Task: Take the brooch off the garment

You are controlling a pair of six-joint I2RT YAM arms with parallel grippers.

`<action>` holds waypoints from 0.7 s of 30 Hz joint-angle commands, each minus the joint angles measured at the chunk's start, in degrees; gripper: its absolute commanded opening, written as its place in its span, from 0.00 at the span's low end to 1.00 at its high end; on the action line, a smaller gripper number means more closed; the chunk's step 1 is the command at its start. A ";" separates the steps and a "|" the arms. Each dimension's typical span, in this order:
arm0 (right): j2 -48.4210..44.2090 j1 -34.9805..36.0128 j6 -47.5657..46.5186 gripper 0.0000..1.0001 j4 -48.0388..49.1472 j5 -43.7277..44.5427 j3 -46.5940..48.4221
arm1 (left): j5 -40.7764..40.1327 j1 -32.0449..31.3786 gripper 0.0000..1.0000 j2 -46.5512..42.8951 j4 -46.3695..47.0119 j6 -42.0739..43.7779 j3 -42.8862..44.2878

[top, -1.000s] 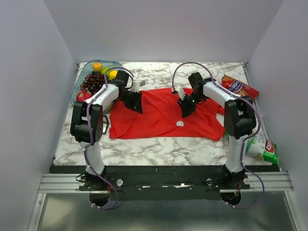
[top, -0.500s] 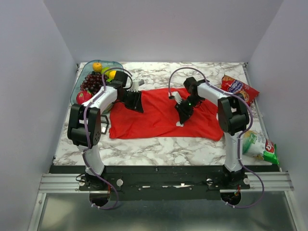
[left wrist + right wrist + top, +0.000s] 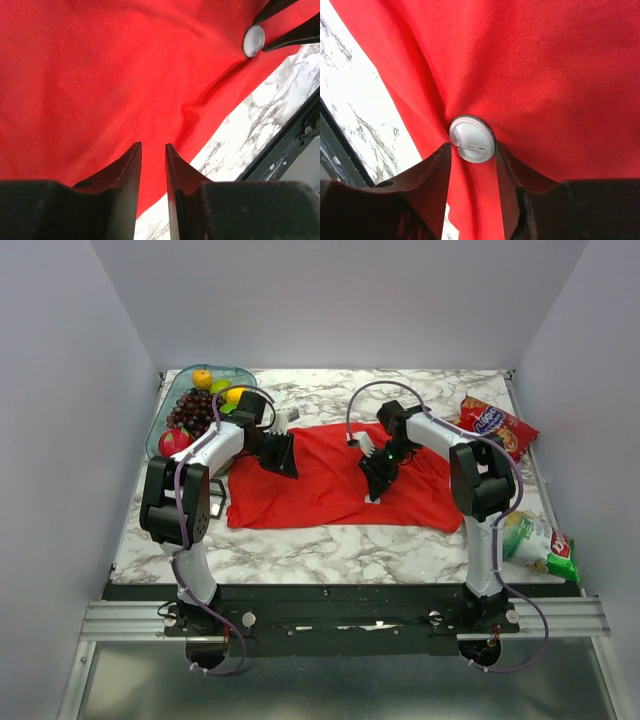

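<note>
The red T-shirt lies spread on the marble table. The small whitish round brooch is pinned near its front edge. It also shows in the right wrist view and the left wrist view. My right gripper is down on the shirt, and its two fingertips are at opposite sides of the brooch, but it is still closing on it. The cloth puckers under the pin. My left gripper hovers just above the shirt's left part. Its jaws stand nearly closed with a narrow gap and nothing between them.
A glass bowl of fruit stands at the back left, close to the left arm. A red snack bag lies at the back right. A green and white bag lies by the right arm's base.
My right gripper has moved left and towards the front across the shirt and now covers the brooch, which lay free before. The left gripper has barely moved.
</note>
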 commanded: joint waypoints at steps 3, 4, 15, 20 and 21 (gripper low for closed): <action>1.52 1.79 -0.24 0.37 3.19 4.46 -0.77 | 1.07 -0.35 0.33 -2.46 0.91 -0.35 -0.61; 1.44 1.80 0.02 0.34 3.45 4.46 -0.77 | 1.07 -0.35 0.33 -2.46 1.09 -0.35 -0.61; -5.77 1.80 1.08 0.06 2.84 1.48 0.02 | 8.79 -0.87 0.34 -2.72 8.18 0.70 -2.28; -9.45 1.88 3.01 0.03 1.61 -0.46 -0.42 | 14.51 -2.98 0.35 -2.29 16.10 0.36 -3.25; -10.16 1.80 3.01 0.03 1.44 -0.63 -1.03 | 15.12 -3.94 0.35 -1.24 18.21 -0.78 -3.08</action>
